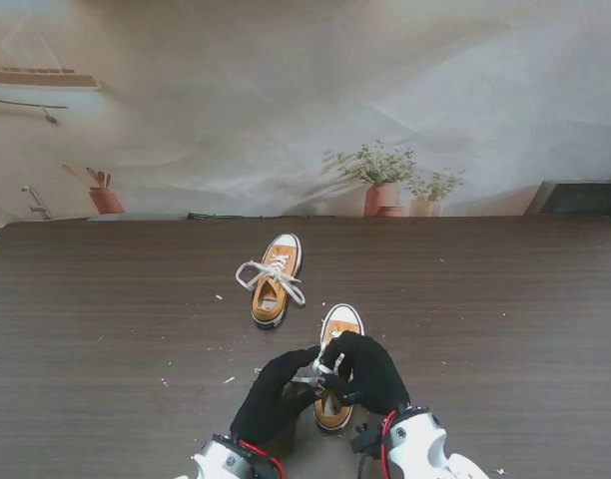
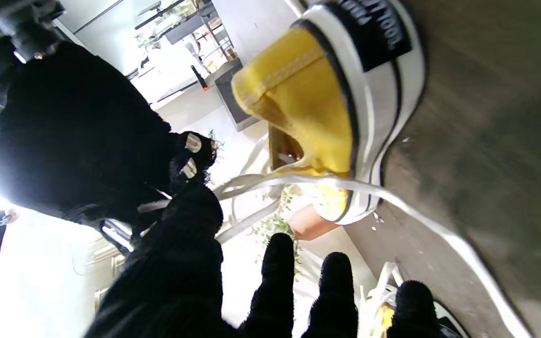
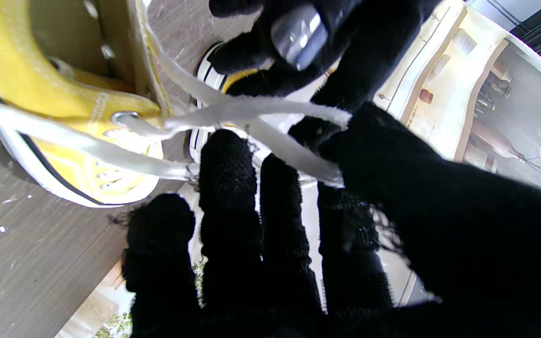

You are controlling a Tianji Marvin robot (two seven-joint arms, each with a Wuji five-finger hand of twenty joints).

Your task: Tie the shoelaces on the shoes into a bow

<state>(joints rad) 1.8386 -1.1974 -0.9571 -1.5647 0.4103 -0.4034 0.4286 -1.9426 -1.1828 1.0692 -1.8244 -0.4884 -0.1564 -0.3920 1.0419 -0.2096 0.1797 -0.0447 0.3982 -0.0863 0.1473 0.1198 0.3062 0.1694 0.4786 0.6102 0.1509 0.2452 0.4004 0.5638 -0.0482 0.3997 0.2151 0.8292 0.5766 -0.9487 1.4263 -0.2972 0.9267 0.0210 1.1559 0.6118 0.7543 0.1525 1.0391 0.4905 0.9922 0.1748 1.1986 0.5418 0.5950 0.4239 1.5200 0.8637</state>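
Gaping yellow shoe (image 1: 335, 384), white laces (image 3: 251, 110) loose

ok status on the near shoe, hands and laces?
Both hands on the near shoe: left hand open, right hand pinching white lace. No bow yet. Far shoe lies apart, untouched. Nothing in the way.

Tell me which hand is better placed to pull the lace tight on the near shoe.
Right. The right hand already pinches the white lace of the near shoe; the left hand sits beside it.
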